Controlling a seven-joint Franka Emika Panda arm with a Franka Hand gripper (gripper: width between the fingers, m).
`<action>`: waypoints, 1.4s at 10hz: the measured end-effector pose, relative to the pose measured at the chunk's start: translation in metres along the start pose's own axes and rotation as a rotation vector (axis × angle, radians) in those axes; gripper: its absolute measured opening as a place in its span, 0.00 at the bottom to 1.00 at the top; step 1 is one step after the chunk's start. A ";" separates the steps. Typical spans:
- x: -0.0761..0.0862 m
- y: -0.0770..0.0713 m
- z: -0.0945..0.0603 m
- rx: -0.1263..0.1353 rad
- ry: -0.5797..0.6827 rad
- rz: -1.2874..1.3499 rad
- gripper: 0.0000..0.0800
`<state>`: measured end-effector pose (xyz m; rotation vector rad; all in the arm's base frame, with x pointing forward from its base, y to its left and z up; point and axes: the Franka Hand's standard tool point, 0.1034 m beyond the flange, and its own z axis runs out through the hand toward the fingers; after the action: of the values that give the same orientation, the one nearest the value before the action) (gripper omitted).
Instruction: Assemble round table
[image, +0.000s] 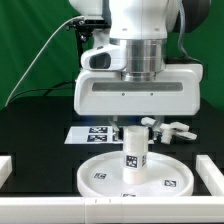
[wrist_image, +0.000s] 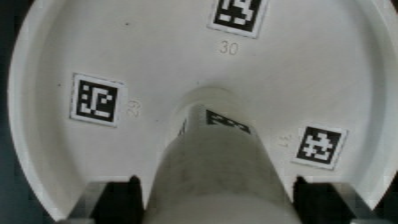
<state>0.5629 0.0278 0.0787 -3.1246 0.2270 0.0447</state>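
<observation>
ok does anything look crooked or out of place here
Nothing stands out. The post stands upright at the middle of the round disc, gripper closed on it; the cross-shaped piece lies apart on the table behind.

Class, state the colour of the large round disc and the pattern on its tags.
White disc, black-and-white square tags; clearest in the wrist view.

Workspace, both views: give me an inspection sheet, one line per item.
Surface: black table, white edge rails at its borders.
Job's things: post upright on the round disc; cross-shaped piece lies apart, toward the exterior view's right.
Clutter: nothing seen; only the marker board.
Grippers: gripper closed on the post.
Cables: black cable at the exterior view's left.
Surroundings: green backdrop.
</observation>
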 end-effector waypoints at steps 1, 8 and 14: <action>-0.001 -0.007 0.000 0.029 -0.029 0.092 0.51; -0.003 -0.016 0.001 0.071 -0.059 0.794 0.51; -0.004 -0.018 0.002 0.213 -0.055 1.499 0.51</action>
<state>0.5619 0.0458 0.0774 -2.0037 2.1746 0.0925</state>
